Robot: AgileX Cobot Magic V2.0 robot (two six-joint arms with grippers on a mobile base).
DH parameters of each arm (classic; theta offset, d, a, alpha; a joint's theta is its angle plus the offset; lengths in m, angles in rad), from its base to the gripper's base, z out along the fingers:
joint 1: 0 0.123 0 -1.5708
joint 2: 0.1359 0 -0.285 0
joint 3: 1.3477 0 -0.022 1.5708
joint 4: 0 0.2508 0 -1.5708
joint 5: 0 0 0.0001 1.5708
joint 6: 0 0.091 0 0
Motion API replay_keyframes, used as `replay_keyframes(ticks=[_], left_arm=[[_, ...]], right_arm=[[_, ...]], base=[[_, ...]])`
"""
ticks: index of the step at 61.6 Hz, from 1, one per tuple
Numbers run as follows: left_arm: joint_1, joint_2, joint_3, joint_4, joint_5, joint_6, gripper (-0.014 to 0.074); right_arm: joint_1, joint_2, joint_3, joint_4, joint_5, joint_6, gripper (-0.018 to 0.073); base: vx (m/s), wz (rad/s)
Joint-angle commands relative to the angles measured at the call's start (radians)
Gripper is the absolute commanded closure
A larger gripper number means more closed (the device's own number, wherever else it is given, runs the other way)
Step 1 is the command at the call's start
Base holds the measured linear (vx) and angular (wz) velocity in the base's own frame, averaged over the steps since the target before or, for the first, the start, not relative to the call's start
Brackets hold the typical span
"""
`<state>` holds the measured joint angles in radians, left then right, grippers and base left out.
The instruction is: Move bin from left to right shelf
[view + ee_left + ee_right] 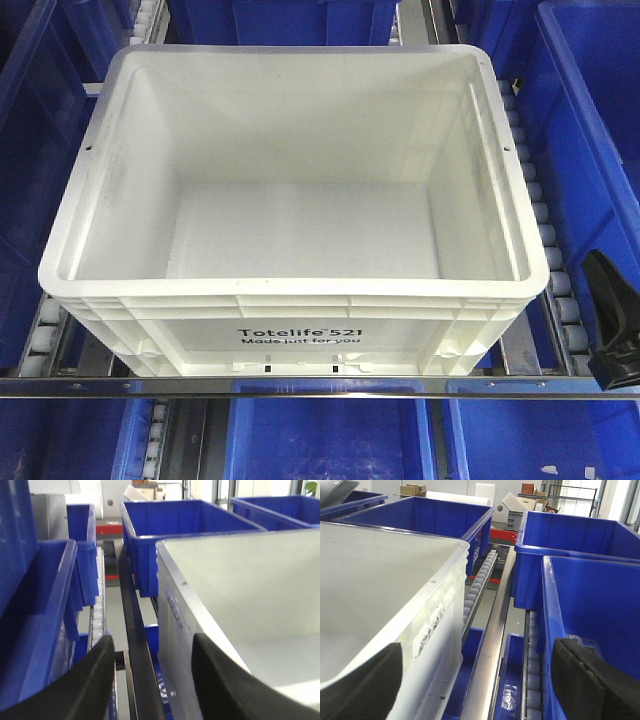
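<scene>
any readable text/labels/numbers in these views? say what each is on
"Totelife 521": black print on the front wall of the white bin, front view.
"Made just for you": smaller line right under it, same wall.
Wrist views: there are embossed marks on the white bin's side ribs, too blurred to read. Nothing legible on the blue bins or the roller rails.

Blue plastic bins (585, 130) crowd every edge of the frame, roller tracks (537, 200) run along the shelf, and a metal rail (320, 387) crosses the bottom.
</scene>
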<state>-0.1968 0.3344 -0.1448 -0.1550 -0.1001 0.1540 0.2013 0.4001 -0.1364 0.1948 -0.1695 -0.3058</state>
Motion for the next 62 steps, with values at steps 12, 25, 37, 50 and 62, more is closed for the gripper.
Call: replay_keyframes(ticks=[12, 25, 37, 50, 62], left_arm=[[-0.006, 0.012, -0.027, -0.004, -0.099, -0.001, 0.0258], [-0.006, 0.012, -0.027, -0.004, -0.095, -0.001, 0.0339], [-0.006, 0.012, -0.027, -0.003, -0.093, -0.001, 0.0607], [-0.006, 0.012, -0.027, -0.003, -0.090, -0.001, 0.0605], [-0.006, 0.012, -0.027, -0.003, -0.088, -0.001, 0.0605]], right_arm=[[-0.006, 0.015, -0.026, -0.010, -0.093, -0.008, -0.0034], [-0.006, 0.015, -0.026, -0.010, -0.094, -0.005, 0.0144], [-0.006, 0.015, -0.026, -0.006, -0.092, -0.002, 0.0573], [-0.006, 0.015, -0.026, -0.006, -0.071, -0.002, 0.0568], [-0.006, 0.015, -0.026, -0.006, -0.071, -0.002, 0.0566]], base=[[0.00, 0.00], [0.00, 0.00], [0.00, 0.00], [0.00, 0.00], [0.00, 0.00]])
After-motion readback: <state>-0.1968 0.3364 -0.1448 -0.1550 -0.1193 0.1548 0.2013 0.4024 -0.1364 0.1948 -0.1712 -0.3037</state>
